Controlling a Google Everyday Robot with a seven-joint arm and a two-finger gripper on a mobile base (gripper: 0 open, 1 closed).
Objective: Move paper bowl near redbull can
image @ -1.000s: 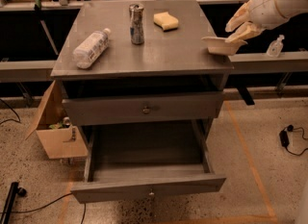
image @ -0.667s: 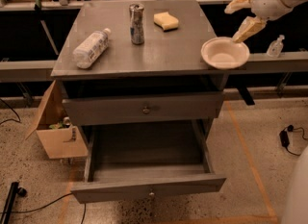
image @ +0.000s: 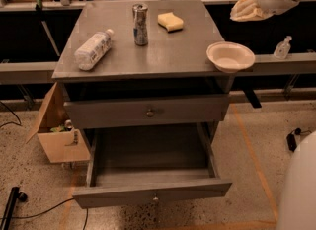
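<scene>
- The end effector point(image: 248, 8) hangs in the air at the far right, above and beyond the right edge of the worktop point(image: 168, 51). It grips nothing.
- The end effector is nearly pressed together. It shows only as a pale yellowish tip on the white arm that comes in from the upper right corner.
- The bowl point(image: 230, 56) sits upright at the near right corner of the worktop. Its right part juts out past the edge, and it is apart from the end effector, below it and nearer.
- The can point(image: 140, 24) stands upright on the far half of the worktop, a little left of the middle. It is well apart from the bowl, with bare grey surface between them.
- A yellow sponge point(image: 171, 21) lies just right of the can, near the far edge and not touching it.
- A clear bottle point(image: 93, 50) lies on its side at the left of the worktop, with its white cap pointing to the far right, towards the can.
- Under the worktop, the upper drawer point(image: 148, 111) is closed.
- The lower drawer point(image: 153, 174) is pulled out towards the near side — nothing shows inside it.
- An open cardboard box point(image: 57, 137) stands on the floor at the left, beside the lower drawer.
- A small clear dispenser point(image: 282, 48) stands on the rail to the right, beyond the bowl.
- A white part of the robot body point(image: 298, 189) fills the near right corner.
</scene>
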